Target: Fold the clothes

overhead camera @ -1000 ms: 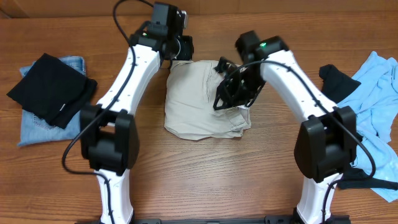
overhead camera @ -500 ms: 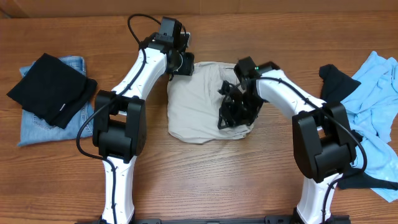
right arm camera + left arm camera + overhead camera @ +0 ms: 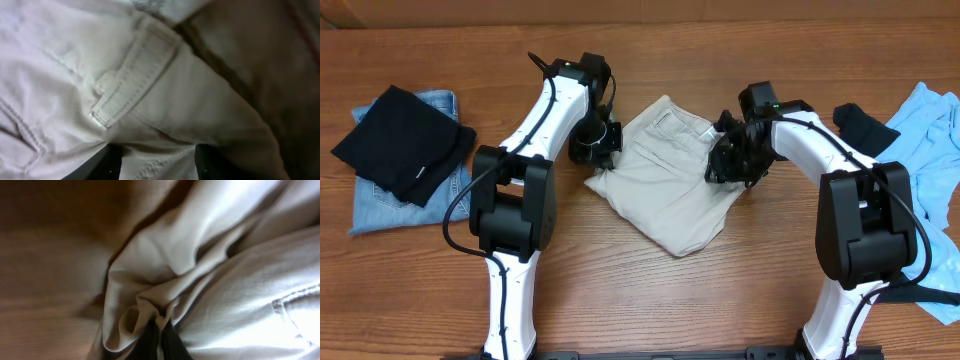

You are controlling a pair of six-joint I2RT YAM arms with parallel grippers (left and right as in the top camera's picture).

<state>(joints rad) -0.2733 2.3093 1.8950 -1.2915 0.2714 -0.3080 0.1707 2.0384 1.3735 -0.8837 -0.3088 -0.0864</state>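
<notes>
Left wrist view: my left pincer (image 3: 162, 341) is closed tight, its dark tips nipping a puckered ridge of the beige trousers (image 3: 240, 280). Right wrist view: my right pincer (image 3: 157, 162) shows only two dark finger bases set apart. A belt loop (image 3: 132, 82) and waistband cloth lie draped over the rest, so I cannot tell whether it is clamped.

From overhead, the trousers lie slanted across the middle of the worktop (image 3: 650, 310), strung between the two pincers, left at one edge and right at the waistband. My worry is the thin left pinch: a sideways pull could slide the cloth free and spoil the fold. If the right side grips nothing, only one side would travel, and the cloth would twist or bunch.
</notes>
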